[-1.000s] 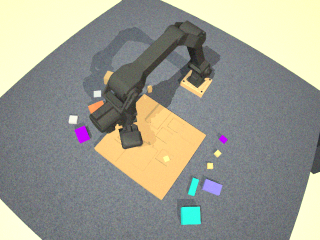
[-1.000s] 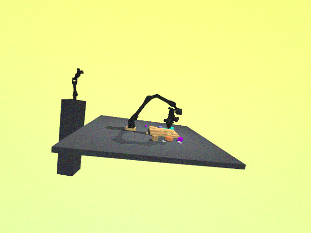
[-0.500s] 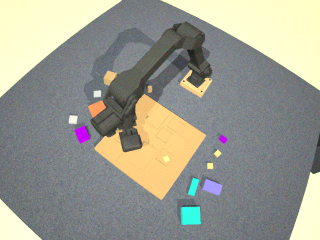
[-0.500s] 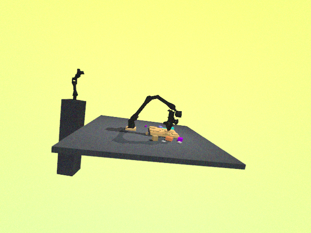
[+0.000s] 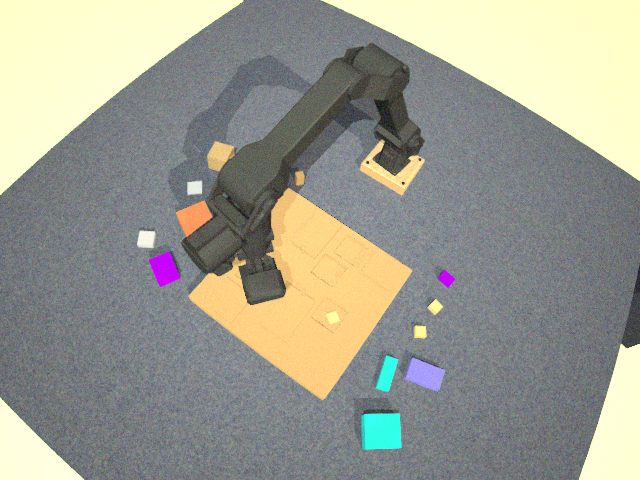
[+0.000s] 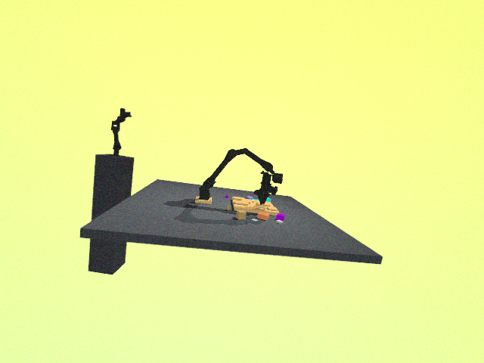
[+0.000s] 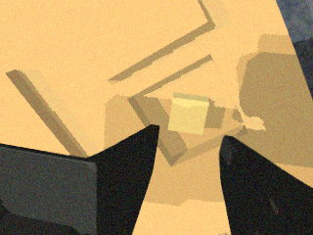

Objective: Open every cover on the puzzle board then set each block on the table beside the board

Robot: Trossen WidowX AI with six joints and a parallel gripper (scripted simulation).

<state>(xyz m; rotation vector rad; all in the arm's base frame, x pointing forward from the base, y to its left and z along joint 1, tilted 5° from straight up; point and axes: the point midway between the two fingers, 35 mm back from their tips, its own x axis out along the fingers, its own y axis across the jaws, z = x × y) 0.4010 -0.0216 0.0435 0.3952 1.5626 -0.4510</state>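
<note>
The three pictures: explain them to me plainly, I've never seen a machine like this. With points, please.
The machine is one black jointed arm point(image 5: 310, 113) point(image 6: 218, 169) ending in a two-fingered gripper point(image 5: 255, 253) point(image 6: 262, 203) point(image 7: 190, 139). The top picture looks down from overhead; the exterior one looks from the side, farther off; the wrist one looks past the fingers from the arm's end.

On the dark grey table point(image 5: 491, 217) point(image 6: 195, 230) point(image 7: 297, 20) lies a wooden puzzle board point(image 5: 305, 356) point(image 6: 271, 211) point(image 7: 59, 39). Around it are loose blocks, such as an orange block point(image 5: 193, 218) point(image 6: 262, 215) and a large cyan block point(image 5: 381, 431) point(image 6: 268, 200).

The wrist picture shows a pale yellow block point(image 7: 188, 117) in a square well. The fingers stand apart, holding nothing.
</note>
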